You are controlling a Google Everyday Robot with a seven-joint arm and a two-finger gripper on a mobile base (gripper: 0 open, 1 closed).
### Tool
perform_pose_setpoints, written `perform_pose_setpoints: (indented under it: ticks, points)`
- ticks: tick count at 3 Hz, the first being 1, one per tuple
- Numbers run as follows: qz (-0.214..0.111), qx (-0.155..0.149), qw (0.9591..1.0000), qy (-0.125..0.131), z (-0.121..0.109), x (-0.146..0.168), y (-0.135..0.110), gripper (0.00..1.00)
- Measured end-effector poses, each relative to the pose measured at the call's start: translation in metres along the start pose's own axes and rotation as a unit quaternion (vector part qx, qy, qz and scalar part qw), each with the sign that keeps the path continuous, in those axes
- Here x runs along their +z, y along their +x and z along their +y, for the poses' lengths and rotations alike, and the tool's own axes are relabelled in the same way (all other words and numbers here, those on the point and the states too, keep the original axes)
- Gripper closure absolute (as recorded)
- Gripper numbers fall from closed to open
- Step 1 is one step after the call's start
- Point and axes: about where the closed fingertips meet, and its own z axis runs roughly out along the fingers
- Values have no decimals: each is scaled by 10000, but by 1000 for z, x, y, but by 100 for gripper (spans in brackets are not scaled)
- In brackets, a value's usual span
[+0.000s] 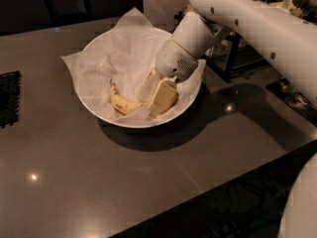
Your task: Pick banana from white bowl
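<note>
The banana (124, 103) is yellow with a dark stem. It lies in the front of the white bowl (94, 114), on the crinkled white paper (116, 58) that lines it. My gripper (155, 97) reaches down into the bowl from the upper right. Its pale yellow fingers (163, 98) are spread open over the banana's right end, which is hidden under them. The stem end points up and left and is free. The banana still rests on the paper.
The bowl stands on a dark grey table (99, 182). A black mat (9, 98) lies at the left edge. Dark furniture and clutter (233, 58) stand behind the arm at the right. The table's front edge runs diagonally at lower right.
</note>
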Motion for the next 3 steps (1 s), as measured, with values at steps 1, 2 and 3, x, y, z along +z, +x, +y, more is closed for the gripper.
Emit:
perform_pose_setpoints:
  ticks: [1, 2, 3]
  points:
    - [0, 0, 10000, 0, 0, 0, 0, 0]
    - [-15, 48, 10000, 79, -7, 1, 0, 4]
    - [-34, 149, 9997, 205, -19, -2, 5, 16]
